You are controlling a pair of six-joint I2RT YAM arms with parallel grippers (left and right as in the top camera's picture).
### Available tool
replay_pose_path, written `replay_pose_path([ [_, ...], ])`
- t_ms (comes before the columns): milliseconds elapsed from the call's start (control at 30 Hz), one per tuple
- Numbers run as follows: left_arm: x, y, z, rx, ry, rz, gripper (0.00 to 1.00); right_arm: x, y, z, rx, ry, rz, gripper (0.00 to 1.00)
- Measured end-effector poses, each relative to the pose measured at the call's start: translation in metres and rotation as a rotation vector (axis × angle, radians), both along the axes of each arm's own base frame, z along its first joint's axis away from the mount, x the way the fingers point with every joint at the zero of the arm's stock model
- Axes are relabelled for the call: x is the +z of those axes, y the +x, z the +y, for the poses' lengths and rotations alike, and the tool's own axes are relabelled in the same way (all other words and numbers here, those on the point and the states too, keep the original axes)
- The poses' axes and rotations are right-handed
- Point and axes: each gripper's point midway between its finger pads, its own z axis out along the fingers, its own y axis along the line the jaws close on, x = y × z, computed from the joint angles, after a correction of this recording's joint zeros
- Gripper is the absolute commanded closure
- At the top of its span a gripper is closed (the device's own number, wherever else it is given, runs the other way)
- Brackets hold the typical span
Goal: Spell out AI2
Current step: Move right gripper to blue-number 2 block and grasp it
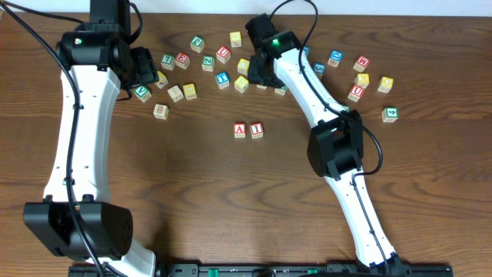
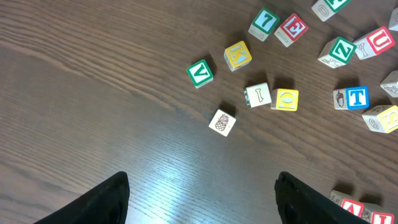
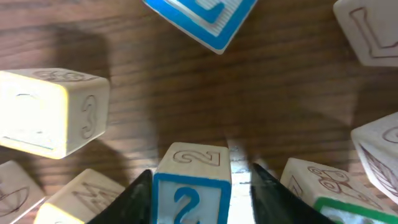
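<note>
A red A block [image 1: 240, 130] and a red I block [image 1: 257, 130] stand side by side at the table's middle. They show partly at the lower right of the left wrist view [image 2: 351, 208]. The blue 2 block [image 3: 189, 186] sits between the fingers of my right gripper [image 3: 199, 193], among the scattered blocks at the back. The left finger touches it and a gap shows at the right finger. In the overhead view the right gripper [image 1: 261, 73] hides this block. My left gripper [image 2: 202, 199] is open and empty above bare table, at the back left [image 1: 146, 77].
Several loose letter blocks lie across the back of the table, such as a green V [image 2: 199, 73], a blue T [image 2: 356, 98] and a green block [image 1: 390, 114] at the right. A block marked 3 [image 3: 56, 112] and others crowd close around the right gripper.
</note>
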Motion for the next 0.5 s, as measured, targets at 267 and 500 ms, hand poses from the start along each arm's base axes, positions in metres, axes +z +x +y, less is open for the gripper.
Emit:
replay_pose_path([
  [267, 0.0, 0.0001, 0.0, 0.0, 0.0, 0.0, 0.26, -0.001, 0.0046, 0.0003, 0.01, -0.006, -0.019, 0.76],
  [500, 0.0, 0.0001, 0.0, 0.0, 0.0, 0.0, 0.26, -0.0006, 0.0042, -0.0001, 0.041, -0.017, -0.021, 0.77],
])
